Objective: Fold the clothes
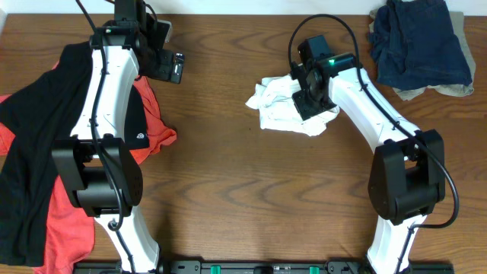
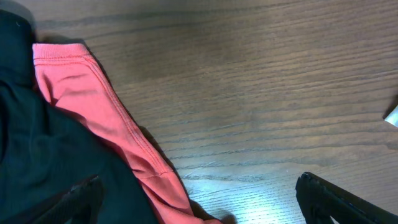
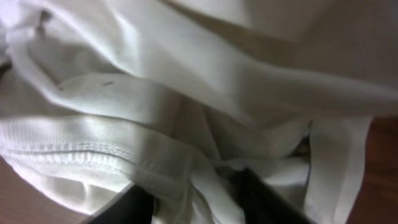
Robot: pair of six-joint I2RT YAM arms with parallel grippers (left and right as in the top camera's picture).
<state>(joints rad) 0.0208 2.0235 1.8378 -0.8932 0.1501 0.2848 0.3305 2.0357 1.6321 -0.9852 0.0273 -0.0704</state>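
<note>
White T-shirt (image 1: 278,106) is taken by the right gripper (image 1: 304,95) near the middle of the table (image 1: 243,190).
The white T-shirt is seen crumpled in a small heap, well apart from the other clothes, probably because it must be lifted and spread flat before any fold can be made. The right gripper is pressed down into this heap; its jaws are partly closed and a fold of the white cloth appears pinched between the fingers (image 3: 134,202). The left gripper (image 1: 169,67) is held with jaws fully apart, nothing between them, above bare wood just beside the hem of the orange-red T-shirt (image 1: 65,221). The black T-shirt (image 1: 30,129) is laid over the orange-red one at the left edge. A dark blue pile (image 1: 418,42) is left at the far right corner.
</note>
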